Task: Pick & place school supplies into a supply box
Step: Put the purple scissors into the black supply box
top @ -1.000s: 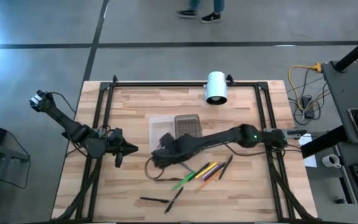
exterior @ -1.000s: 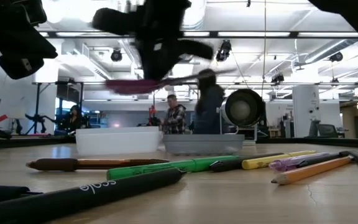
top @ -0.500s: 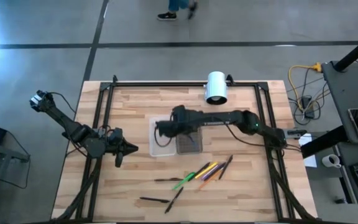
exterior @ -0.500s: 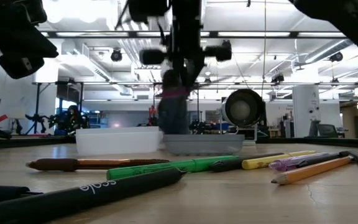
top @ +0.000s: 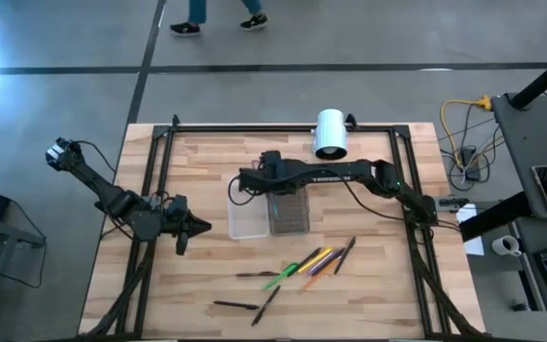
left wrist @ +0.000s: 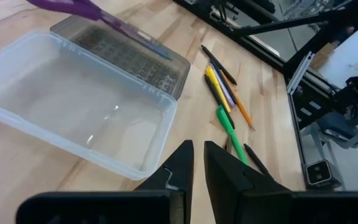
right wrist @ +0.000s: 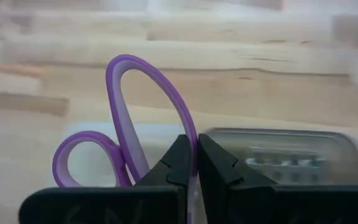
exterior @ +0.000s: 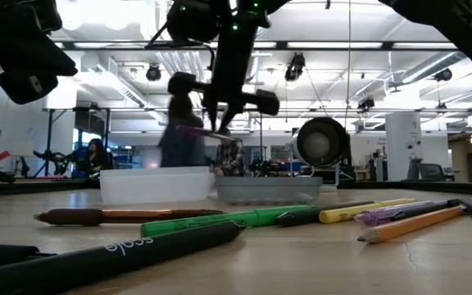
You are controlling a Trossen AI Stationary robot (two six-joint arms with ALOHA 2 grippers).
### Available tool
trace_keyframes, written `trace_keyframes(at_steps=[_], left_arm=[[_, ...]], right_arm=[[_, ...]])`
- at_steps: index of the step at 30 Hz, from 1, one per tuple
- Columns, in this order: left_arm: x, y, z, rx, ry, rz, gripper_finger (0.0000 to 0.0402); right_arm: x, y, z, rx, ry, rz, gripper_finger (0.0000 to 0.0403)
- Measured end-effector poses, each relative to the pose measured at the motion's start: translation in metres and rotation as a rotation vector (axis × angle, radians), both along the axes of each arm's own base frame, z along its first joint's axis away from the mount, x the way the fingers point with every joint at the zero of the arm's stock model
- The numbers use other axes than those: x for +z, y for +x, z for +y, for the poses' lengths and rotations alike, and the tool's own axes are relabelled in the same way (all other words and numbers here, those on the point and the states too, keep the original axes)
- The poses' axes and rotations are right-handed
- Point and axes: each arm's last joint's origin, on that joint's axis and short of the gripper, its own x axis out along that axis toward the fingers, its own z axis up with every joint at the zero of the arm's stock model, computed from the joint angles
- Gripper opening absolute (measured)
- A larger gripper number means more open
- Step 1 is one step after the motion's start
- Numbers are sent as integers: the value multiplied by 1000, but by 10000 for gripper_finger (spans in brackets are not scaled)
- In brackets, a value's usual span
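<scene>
scissors (right wrist: 126,134) level, handles toward box (top: 250,220)

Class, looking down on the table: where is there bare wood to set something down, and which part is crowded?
Bare wood lies between the white cylinder and the table's left rail, and right of the grey lid. It is crowded in front of the clear box, where the pens lie, and above the box, where the right gripper holds the scissors.
</scene>
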Motion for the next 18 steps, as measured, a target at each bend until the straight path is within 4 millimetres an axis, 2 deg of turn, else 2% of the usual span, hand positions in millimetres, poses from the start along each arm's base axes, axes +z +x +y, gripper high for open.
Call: trace_keyframes(at_steps=[5,7,11,18], left_arm=[[1,-1,1,3,5,-9,23],[1,-1,1,3,4,-10,23],[2,-1,1,11,-18,-13,23],[2,-1,1,17,-34,-15,23]], right_arm=[[7,16,5,51,44,-206,11],[-2,21,5,57,79,-216,11],[-32,24,2,43,127,-150,12],[-52,30,-1,67,151,-126,13]])
